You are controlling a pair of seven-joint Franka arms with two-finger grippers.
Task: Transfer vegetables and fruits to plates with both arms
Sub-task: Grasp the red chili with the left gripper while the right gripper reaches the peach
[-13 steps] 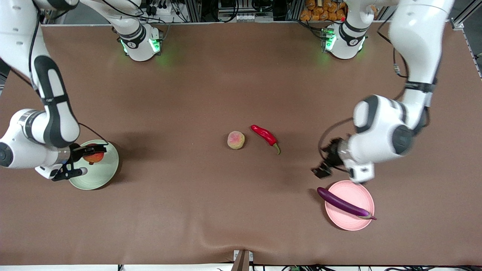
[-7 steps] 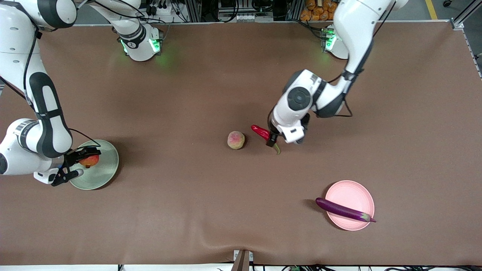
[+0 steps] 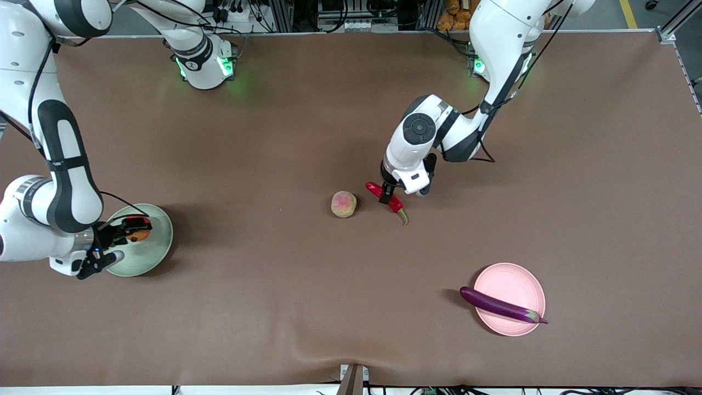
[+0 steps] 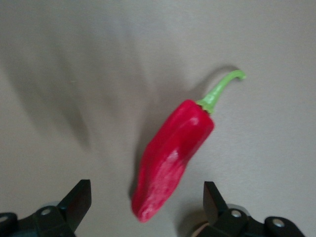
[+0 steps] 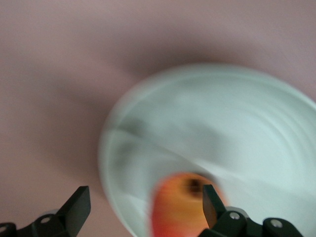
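The chili pepper [image 3: 388, 201] lies on the brown table [image 3: 307, 307] near the middle, its green stem pointing toward five o'clock in the front view. The left gripper [image 3: 389, 194] is right over its blunt end with its fingers spread wide and nothing between them; in the left wrist view the pepper [image 4: 173, 158] sits in the gap between the two black fingertips [image 4: 76, 202]. The peach [image 3: 344, 204] rests just beside the pepper, at its nine o'clock.

The eggplant [image 3: 502, 306] lies across the pink plate [image 3: 510, 280], its fat end overhanging the rim toward nine o'clock. At the right arm's end of the table, the red fruit [image 3: 140, 235] sits on the green plate [image 3: 156, 252]. The right gripper [image 3: 112, 241] is around it with fingers apart, so it looks let go [image 5: 185, 205].

The risks, as I judge them: the pepper is glossy and tapered, and the fingers sit near its end instead of its middle, so closing here could squirt it sideways toward the peach or let it swing once lifted. The overhanging eggplant could roll off if the plate gets bumped when the pepper arrives.
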